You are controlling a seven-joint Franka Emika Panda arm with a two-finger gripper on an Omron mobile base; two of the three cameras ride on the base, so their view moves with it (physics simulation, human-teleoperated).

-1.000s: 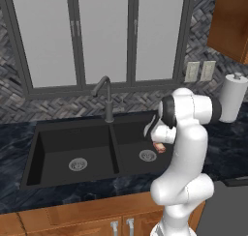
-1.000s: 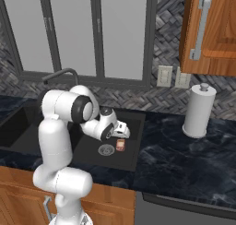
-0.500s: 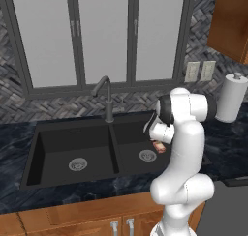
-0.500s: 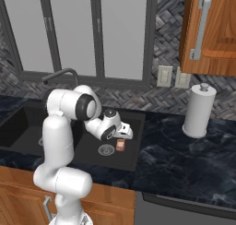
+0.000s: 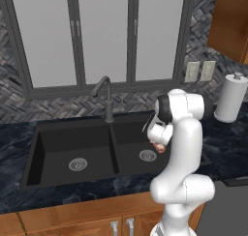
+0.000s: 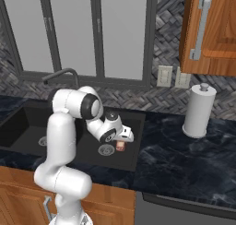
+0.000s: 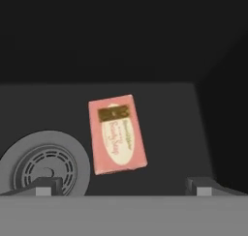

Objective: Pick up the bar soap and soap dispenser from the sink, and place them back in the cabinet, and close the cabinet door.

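1. The gripper (image 7: 123, 186) hangs over the right basin of the sink (image 5: 58, 133), jaws spread wide with nothing between them.
2. The bar soap (image 7: 117, 133) lies flat on the basin floor, just beside the round steel drain (image 7: 46, 165), label facing up.
3. A paper towel roll (image 6: 199, 111) stands on the dark marble tabletop (image 6: 184, 157), under the wood cabinet (image 6: 212, 30).

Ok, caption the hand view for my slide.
Open hand above the soap, which lies flat beside the drain in the sink.
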